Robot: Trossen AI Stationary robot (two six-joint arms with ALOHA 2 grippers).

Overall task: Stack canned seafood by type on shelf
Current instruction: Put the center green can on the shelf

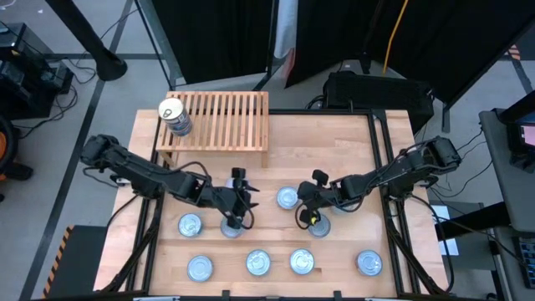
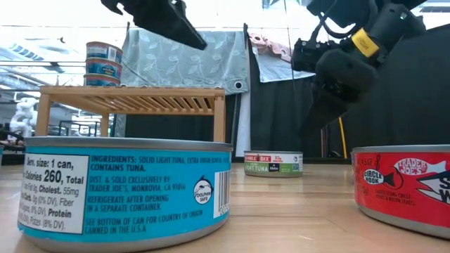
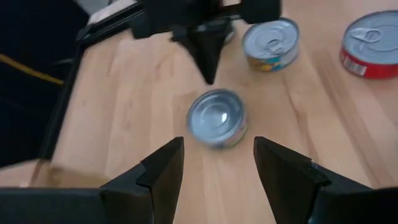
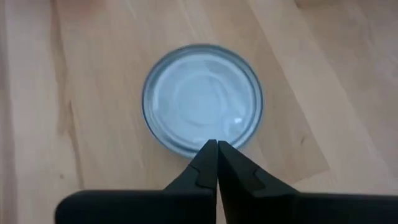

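Observation:
The slatted wooden shelf [image 1: 219, 119] stands at the far left, and a stack of cans [image 1: 175, 118] rests on its left end. Several flat tins stand on the table, among them a plain-topped can [image 1: 287, 197] mid-table. My left gripper [image 3: 214, 180] hovers open left of this can [image 3: 217, 117], pointing at it. My right gripper [image 4: 217, 149] is shut, its tips at the rim of the same can [image 4: 202, 99] from the right side. It also shows in the left wrist view [image 3: 208, 65]. My right gripper slants down from the table's right. Its shut fingertips [image 4: 208, 155] stand at the can's near rim [image 4: 186, 146]. I cannot tell whether they touch it. The can stands flat on the table.
Another tin [image 1: 318, 224] sits just under the right arm, and two more [image 1: 190, 224] [image 1: 231, 226] lie below the left arm. A row of tins [image 1: 257, 262] lines the near edge. A red-labelled tin [image 2: 404, 186] and a blue one [image 2: 126, 190] stand close to the low camera.

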